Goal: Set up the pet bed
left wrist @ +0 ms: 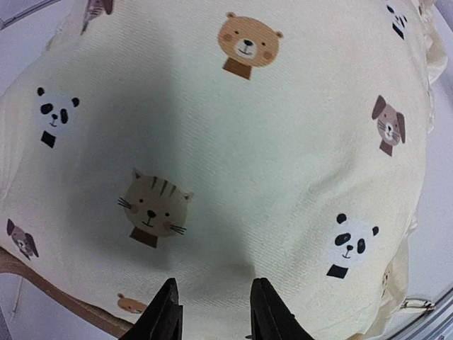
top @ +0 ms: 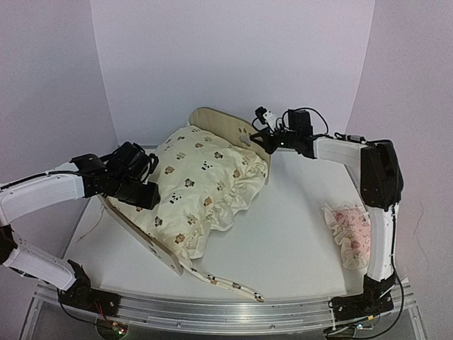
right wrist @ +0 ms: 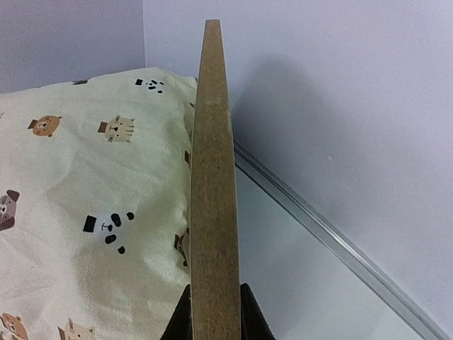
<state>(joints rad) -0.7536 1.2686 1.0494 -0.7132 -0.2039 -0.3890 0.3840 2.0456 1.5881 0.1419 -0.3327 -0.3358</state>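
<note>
pet bed (top: 221,126) sits centre-left on table (top: 297,244), cushion (left wrist: 233,142) heaped on it.
r gripper (right wrist: 214,315) pinches headboard (right wrist: 212,177) edge; l gripper (left wrist: 216,312) fingers part-spread against cushion by footboard (top: 152,244), grip unclear.

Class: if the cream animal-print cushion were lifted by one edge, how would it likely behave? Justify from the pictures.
Probably floppy: the cushion drapes and sags over the pet bed. Likely light, being puffy and rumpled. Its trailing tie might drag or snag.
</note>
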